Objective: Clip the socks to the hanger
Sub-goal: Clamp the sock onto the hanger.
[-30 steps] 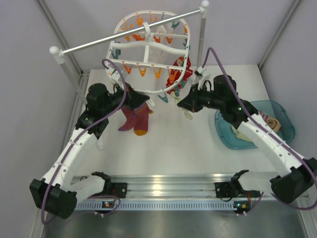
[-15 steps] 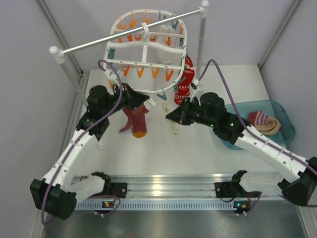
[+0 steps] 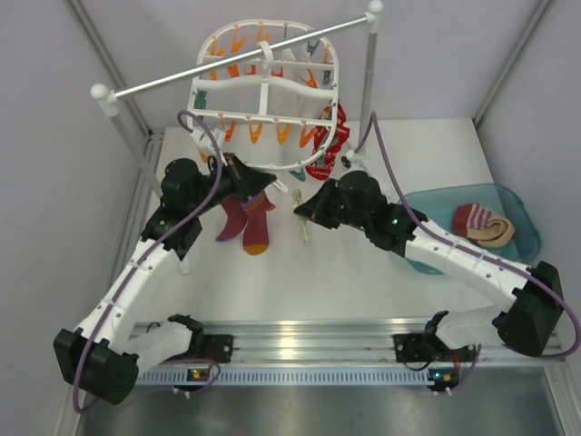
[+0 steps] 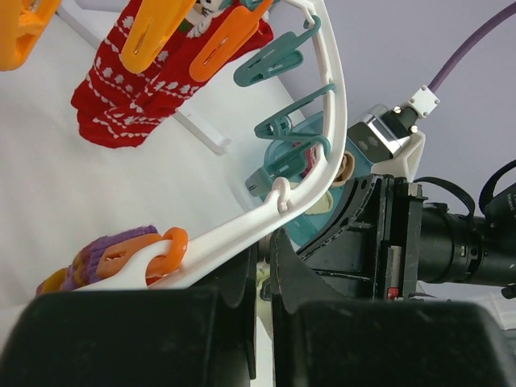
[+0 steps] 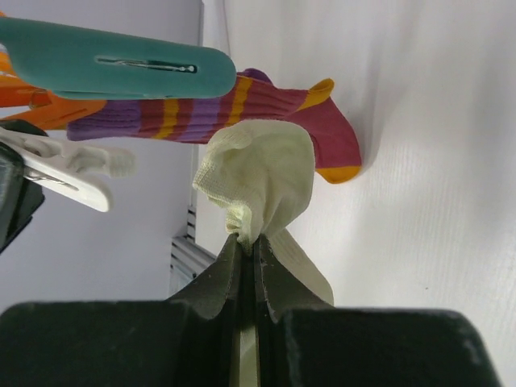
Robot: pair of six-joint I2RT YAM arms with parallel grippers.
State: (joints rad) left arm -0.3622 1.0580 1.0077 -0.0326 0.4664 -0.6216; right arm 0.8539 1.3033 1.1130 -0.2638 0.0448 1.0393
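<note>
Cream knit bunches between the tips of our right claw [image 5: 247, 242], which is pinched tight on one sock [image 5: 260, 169] just under the near rim of the hanger [image 3: 265, 98]. Our left claw [image 4: 262, 266] is clamped on a white clothespin near that rim, left of the sock. The other sock [image 3: 483, 225] lies in the teal bin [image 3: 526, 232], well right of the hanger (striped part showing). Maroon socks [image 3: 247, 221] hang under the hanger beside our left claw.

Both arms reach forward and converge inward. Left gripper [image 4: 264, 270] clamped on a white clothespin; right gripper [image 5: 247, 246] pinching a cream sock [image 5: 258, 173].
</note>
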